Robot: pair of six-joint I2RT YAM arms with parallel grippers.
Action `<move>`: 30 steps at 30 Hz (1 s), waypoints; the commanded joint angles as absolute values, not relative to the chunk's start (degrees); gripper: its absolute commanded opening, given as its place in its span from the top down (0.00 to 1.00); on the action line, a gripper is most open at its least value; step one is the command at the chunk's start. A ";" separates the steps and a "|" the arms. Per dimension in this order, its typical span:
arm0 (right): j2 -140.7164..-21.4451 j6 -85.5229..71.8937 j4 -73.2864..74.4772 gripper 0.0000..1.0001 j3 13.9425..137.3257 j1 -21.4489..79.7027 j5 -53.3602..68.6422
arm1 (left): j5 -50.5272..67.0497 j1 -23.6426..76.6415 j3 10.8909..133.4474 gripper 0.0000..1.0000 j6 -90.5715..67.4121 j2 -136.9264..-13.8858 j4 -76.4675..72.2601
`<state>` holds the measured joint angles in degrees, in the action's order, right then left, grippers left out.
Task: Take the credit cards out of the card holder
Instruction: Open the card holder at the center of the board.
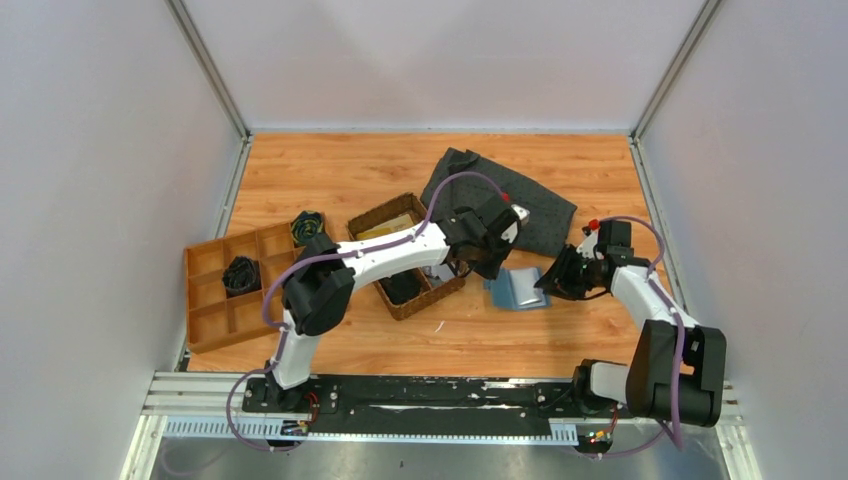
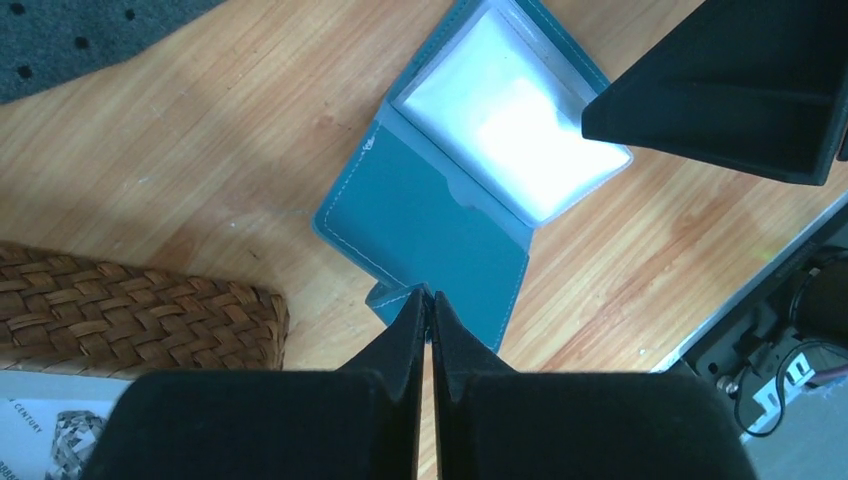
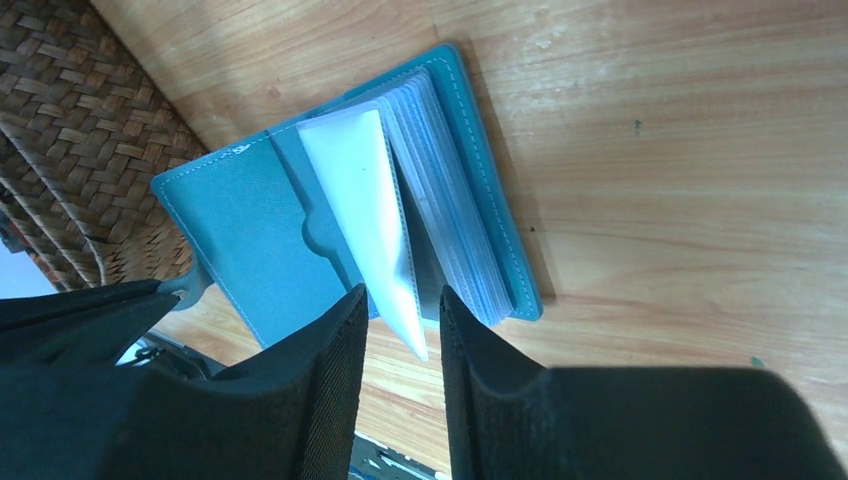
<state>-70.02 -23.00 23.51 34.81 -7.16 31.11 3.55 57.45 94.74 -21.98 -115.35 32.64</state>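
**Open card holder on the bench, seen from all three views.** We found the blue-teal card holder (image 1: 517, 291) (image 2: 430, 215) (image 3: 250, 240) lying open and flat on the wooden bench (image 1: 340, 170). It sat just beside the brown woven basket (image 1: 420, 305) (image 2: 130, 310) (image 3: 80, 130), on the near side of the dark dotted cloth (image 1: 545, 215) (image 2: 60, 40).

The left gripper (image 1: 497, 265) (image 2: 429, 300) reached over the basket. Its fingers were pressed fully together at a small tab on the edge of the holder's plain inner panel, and the tab appeared pinched between their tips.

The right gripper (image 1: 555, 283) (image 3: 402, 296) met the holder from the opposite side. Its fingers (image 3: 340, 340) stood partly apart, one on either side of a pale sleeve (image 3: 365, 215) that rose at a slant from the stack of clear sleeves. A narrow gap showed beside the sleeve, and we could not tell whether either finger touched it. In the left wrist view this half of the holder showed as a bright white panel.
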 commanded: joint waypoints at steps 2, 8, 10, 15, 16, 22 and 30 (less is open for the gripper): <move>-71.81 -22.50 21.51 0.69 34.04 -6.33 35.66 | 2.55 56.38 94.86 1.00 -20.92 -118.60 31.68; -72.52 -23.25 20.13 0.68 32.72 -6.24 35.27 | 6.85 55.74 98.88 1.00 -20.48 -123.73 29.79; -73.12 -23.35 19.53 0.68 32.47 -6.24 36.05 | 6.50 55.65 100.45 1.00 -20.27 -125.20 29.93; -73.39 -24.43 16.32 0.71 31.60 -6.20 39.76 | 5.02 55.50 104.36 1.00 -19.45 -127.74 33.17; -73.39 -24.94 15.41 0.71 31.39 -6.11 40.41 | 4.66 55.40 104.60 0.98 -19.82 -127.74 33.93; -73.31 -27.68 10.75 0.71 31.21 -3.32 43.69 | 3.21 54.03 102.71 0.55 -21.57 -123.02 34.77; -76.80 -29.56 7.60 0.71 34.76 4.91 42.76 | 1.75 50.99 100.73 0.45 -23.33 -113.03 36.09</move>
<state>-74.17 -27.86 9.85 32.36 0.34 42.30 3.18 52.97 101.80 -21.67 -120.57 35.18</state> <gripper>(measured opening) 0.286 0.547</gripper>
